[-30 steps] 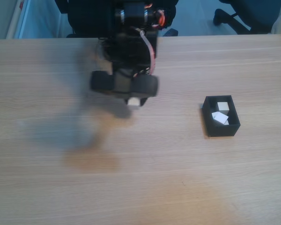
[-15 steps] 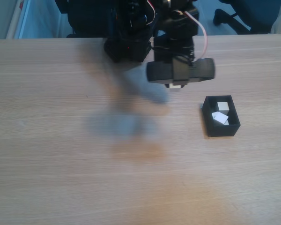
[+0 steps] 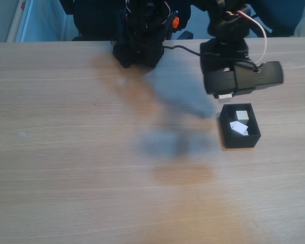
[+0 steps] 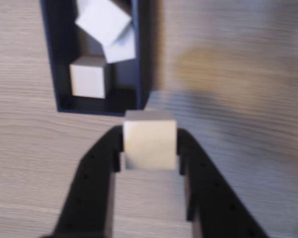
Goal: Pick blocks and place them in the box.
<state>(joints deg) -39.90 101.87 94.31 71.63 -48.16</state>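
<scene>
The desk (image 3: 66, 152) is pale wood grain, broad and bare around the work, with the arm's soft shadow lying across its middle. At its far edge stands the arm (image 3: 142, 30), dark, with red and white wires; behind it are a blue floor and a chair base.

The box (image 3: 240, 138) sits to the right in the fixed view, its long axis running away from the camera, with three blocks (image 4: 89, 79) lying inside.

The jaws (image 4: 149, 148) are clenched on a block (image 4: 149, 140) and hang just short of the box's near end wall in the wrist view. The box lies ahead and a little left, long axis straight ahead, so I judge a short advance leftward brings the block over the opening.
</scene>
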